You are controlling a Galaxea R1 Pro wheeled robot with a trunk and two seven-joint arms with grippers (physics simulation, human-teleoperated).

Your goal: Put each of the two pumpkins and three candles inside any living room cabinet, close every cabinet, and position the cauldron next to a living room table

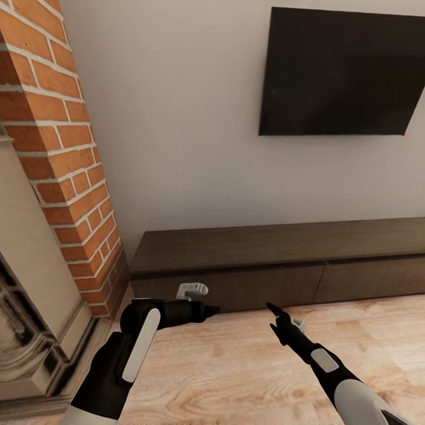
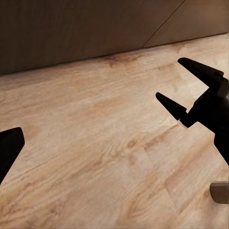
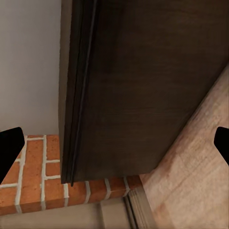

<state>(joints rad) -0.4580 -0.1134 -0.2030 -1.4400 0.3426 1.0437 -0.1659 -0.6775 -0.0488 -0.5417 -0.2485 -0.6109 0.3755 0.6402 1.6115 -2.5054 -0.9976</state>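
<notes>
Head view: a brick fireplace surround (image 1: 65, 177) stands at the left of a living room, with the long dark cabinet (image 1: 277, 268) running along the pale wall to its right beneath a wall-mounted television (image 1: 342, 71). The cabinet's plain drawer fronts all sit flush and shut, and its top is bare. Low in front of it, above the wood floor (image 1: 236, 366), the left gripper (image 1: 206, 309) points toward the leftmost drawer front, while the right gripper (image 1: 271, 307) angles up toward the same panel from the right. The left wrist view looks across the floorboards at the right gripper with its fingers (image 2: 171, 105) clearly spread and holding nothing; the right wrist view faces the cabinet's end and the brick beside it. How far apart the left fingers stand cannot be told, though nothing is seen in their grasp. Judging by the posture, the step in hand is opening a drawer. With no handles, a fingertip would need to catch the front's top edge or the seam and draw straight outward, squarely, so the drawer slides without jamming.
</notes>
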